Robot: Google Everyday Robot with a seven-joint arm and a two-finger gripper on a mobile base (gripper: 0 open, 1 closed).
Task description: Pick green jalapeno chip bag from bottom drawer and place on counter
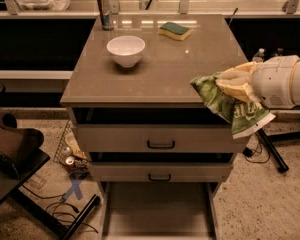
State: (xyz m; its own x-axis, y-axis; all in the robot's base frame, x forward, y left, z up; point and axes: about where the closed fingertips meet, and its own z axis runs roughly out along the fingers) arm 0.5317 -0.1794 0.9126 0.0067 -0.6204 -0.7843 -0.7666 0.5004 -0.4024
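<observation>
The gripper (230,86) is reaching in from the right at counter height, its pale fingers (236,79) clamping the bag (240,113) by its crumpled top. The bag is hanging in the air at the front right corner of the counter (155,79). Its left tip is overlapping the counter edge, and its lower end is dangling in front of the cabinet side. I cannot tell whether it is touching the top. The drawer (157,209) is gaping wide at the bottom, showing a bare floor. On the counter, a bowl (125,50) is sitting left of centre, with a sponge (174,30) and a can (105,11) standing near the back.
</observation>
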